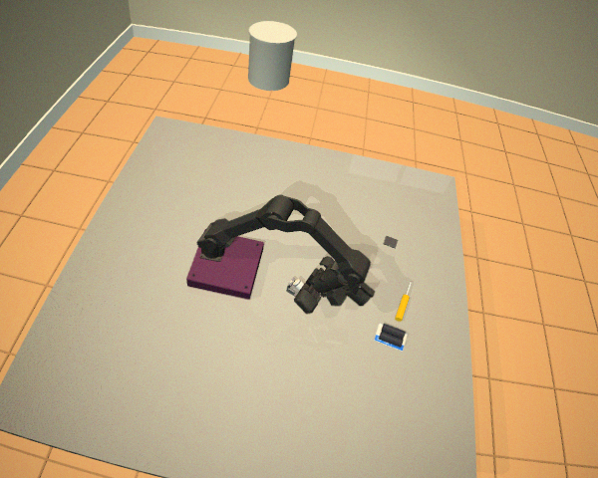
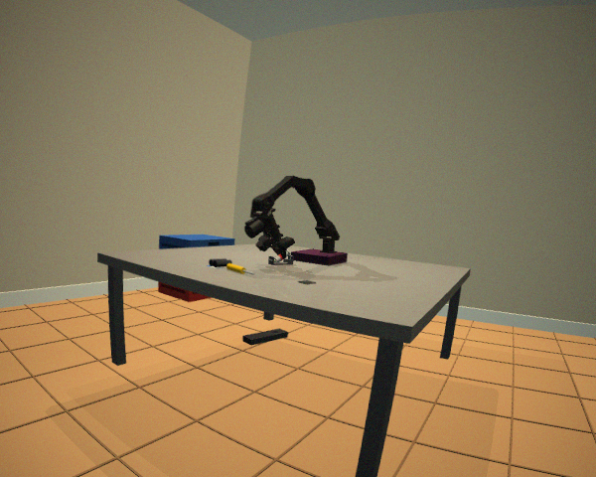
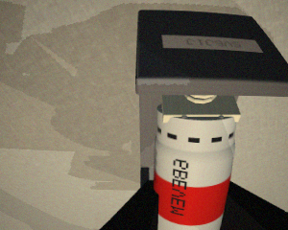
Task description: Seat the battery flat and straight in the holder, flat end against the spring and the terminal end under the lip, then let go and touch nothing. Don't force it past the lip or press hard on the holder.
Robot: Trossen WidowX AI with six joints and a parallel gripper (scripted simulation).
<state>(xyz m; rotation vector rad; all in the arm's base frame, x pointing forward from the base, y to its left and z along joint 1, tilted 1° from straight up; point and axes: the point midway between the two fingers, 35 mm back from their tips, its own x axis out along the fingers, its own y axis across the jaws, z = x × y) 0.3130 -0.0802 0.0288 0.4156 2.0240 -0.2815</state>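
The battery (image 3: 194,165), white with a red band, is in my gripper (image 3: 186,190) (image 2: 281,255), which is shut on it. In the wrist view the battery's flat end meets the pale spring plate (image 3: 202,109) at the holder's end. Only a small part of the spring (image 3: 202,99) shows between that plate and the dark end block. The holder (image 3: 197,67) (image 1: 294,286) (image 2: 272,260) stands on the table, with my fingers low over it. The battery's terminal end and the lip are hidden, so whether the battery lies flat cannot be told.
The arm stands on a purple base (image 1: 232,267) (image 2: 314,256), close to the holder. A yellow screwdriver (image 1: 402,307) (image 2: 235,267) and a blue and white piece with two black cylinders (image 1: 392,335) (image 2: 219,262) lie farther off. A small dark square (image 1: 390,241) (image 2: 307,282) is on the table.
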